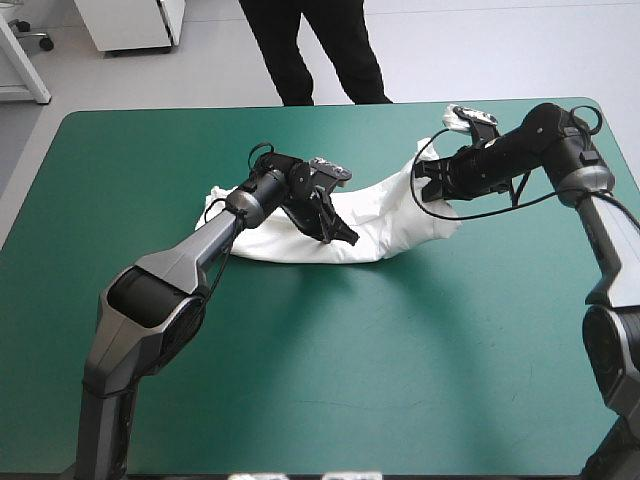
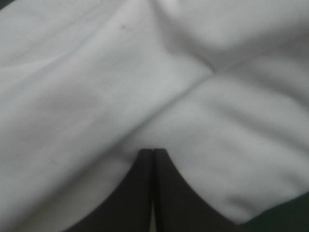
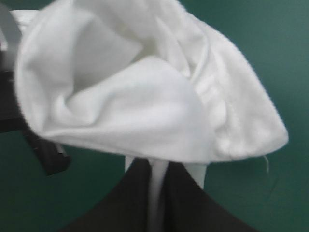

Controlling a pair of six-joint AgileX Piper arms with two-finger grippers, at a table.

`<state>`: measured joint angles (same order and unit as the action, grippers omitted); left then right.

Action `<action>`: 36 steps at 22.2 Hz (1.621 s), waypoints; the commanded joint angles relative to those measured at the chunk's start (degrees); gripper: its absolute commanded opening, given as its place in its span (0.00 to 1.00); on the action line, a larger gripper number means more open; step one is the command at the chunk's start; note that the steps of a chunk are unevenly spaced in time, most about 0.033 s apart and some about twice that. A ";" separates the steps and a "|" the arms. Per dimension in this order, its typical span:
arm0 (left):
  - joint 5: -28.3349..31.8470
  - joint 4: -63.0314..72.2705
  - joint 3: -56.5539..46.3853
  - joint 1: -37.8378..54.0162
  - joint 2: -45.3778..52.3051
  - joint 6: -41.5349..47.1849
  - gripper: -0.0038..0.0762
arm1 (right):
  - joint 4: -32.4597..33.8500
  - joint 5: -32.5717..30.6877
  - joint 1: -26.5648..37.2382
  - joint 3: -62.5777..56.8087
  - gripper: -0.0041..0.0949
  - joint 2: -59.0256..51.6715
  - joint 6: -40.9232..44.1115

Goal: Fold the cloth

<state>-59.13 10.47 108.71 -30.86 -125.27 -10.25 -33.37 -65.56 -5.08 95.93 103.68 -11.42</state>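
Observation:
The white T-shirt lies crumpled across the far middle of the table, and its right end is lifted. My left gripper is down at the shirt's front edge. In the left wrist view its fingers meet in a point, shut on nothing against the cloth, and creases run out from the tip over the T-shirt. My right gripper holds the raised right end. In the right wrist view it is all but shut, with a white strip between the fingers. The T-shirt billows ahead of it, hem showing.
The teal-green cover lies bare in front of the shirt and out to both side edges. The table's far edge runs close behind the right gripper.

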 commanded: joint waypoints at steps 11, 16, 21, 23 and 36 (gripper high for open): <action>-3.19 1.60 2.06 -0.47 3.89 1.61 0.04 | -5.98 2.88 -3.65 8.78 0.02 -6.77 -0.91; -11.18 -10.05 3.72 -0.36 14.72 3.54 0.04 | -5.98 2.76 -3.65 8.78 0.02 -6.55 -1.55; -14.58 -15.18 1.95 2.55 34.49 6.04 0.04 | -7.03 3.01 -4.41 8.78 0.02 -6.55 -1.84; -14.69 -15.18 -2.30 3.87 42.37 6.13 0.04 | -7.03 4.37 -7.11 8.78 0.02 -6.25 -1.97; -14.69 -15.14 -23.29 4.85 69.99 10.55 0.04 | -1.86 16.36 -25.10 19.94 0.03 10.25 2.06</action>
<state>-71.82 -5.18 84.86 -26.03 -57.15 -1.55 -34.78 -52.24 -28.57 109.94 113.83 -11.27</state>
